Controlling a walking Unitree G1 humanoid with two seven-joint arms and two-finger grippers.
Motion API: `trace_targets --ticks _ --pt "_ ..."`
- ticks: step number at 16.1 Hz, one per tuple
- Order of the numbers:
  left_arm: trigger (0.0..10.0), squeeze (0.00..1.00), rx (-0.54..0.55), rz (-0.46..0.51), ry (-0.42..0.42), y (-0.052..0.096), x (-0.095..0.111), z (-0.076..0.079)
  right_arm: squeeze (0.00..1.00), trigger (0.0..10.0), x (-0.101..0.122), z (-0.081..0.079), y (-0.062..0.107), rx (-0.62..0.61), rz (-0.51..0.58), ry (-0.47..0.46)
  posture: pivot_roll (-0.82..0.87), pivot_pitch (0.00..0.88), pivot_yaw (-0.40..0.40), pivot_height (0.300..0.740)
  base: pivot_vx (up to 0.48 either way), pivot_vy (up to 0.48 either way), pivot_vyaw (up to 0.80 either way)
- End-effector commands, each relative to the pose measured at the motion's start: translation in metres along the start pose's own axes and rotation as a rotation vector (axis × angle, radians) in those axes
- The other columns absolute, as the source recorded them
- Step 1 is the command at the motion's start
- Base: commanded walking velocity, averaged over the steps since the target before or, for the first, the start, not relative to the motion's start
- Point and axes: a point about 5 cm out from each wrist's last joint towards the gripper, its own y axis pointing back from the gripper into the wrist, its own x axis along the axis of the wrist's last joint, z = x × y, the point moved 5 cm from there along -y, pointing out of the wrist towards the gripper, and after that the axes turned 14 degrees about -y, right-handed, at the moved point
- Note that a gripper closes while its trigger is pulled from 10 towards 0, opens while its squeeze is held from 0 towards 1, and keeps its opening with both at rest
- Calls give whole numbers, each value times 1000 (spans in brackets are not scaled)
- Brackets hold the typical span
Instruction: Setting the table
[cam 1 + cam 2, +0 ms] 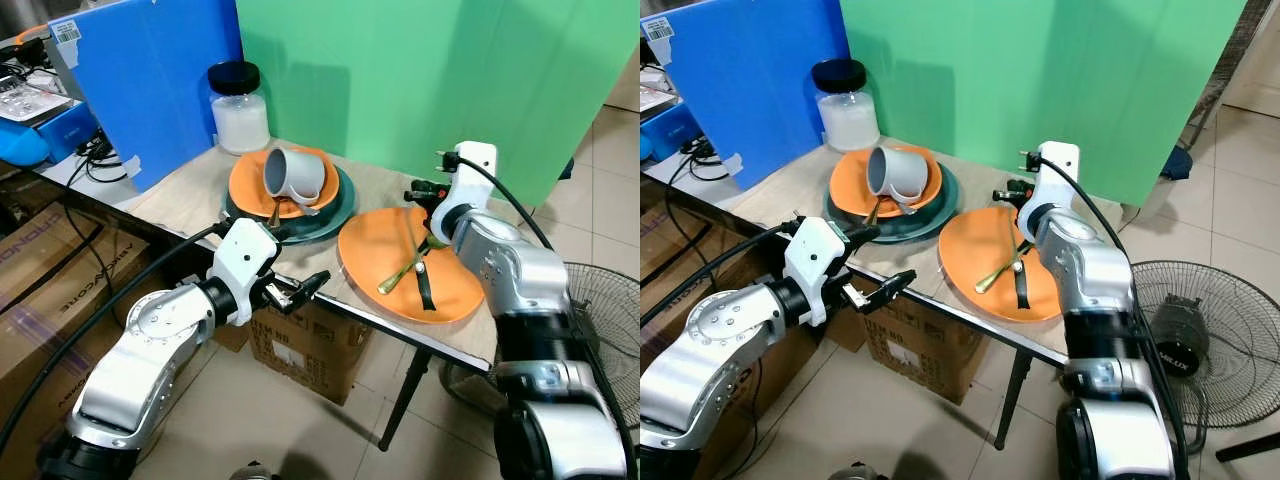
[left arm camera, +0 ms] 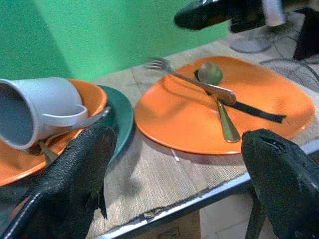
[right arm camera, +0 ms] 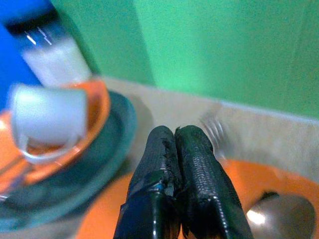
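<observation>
Hovering just off the table's (image 1: 190, 190) near edge, the left gripper (image 2: 174, 179) has its fingers spread wide apart, holding nothing. On the big orange plate (image 1: 370, 250) lie a fork (image 2: 192, 79) and spoon (image 2: 217, 94), crossed. Right gripper (image 3: 182, 144) sits above that plate, fingers pressed together. To the left of it, a grey mug (image 1: 293, 176) lies tipped on stacked plates (image 1: 340, 205).
</observation>
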Motion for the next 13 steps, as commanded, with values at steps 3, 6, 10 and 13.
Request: trace_targets --ticks 3,6,10,13 --pt "10000 0 10 14 -7 -1 5 2 0 8196 13 -12 21 96 77 10 103 0 0 740 0 0 0" --pt "10000 0 -14 6 -2 -3 3 9 1000 10000 -14 -14 21 77 -2 69 83 0 20 740 0 0 0" --pt "10000 0 -6 -61 -20 0 -11 5 1000 10000 -35 -18 -2 15 -129 119 79 0 27 740 0 0 0" --pt "10000 0 -5 -85 -29 7 -17 3 1000 10000 -47 -7 -21 -76 -196 218 85 0 26 740 0 0 0"
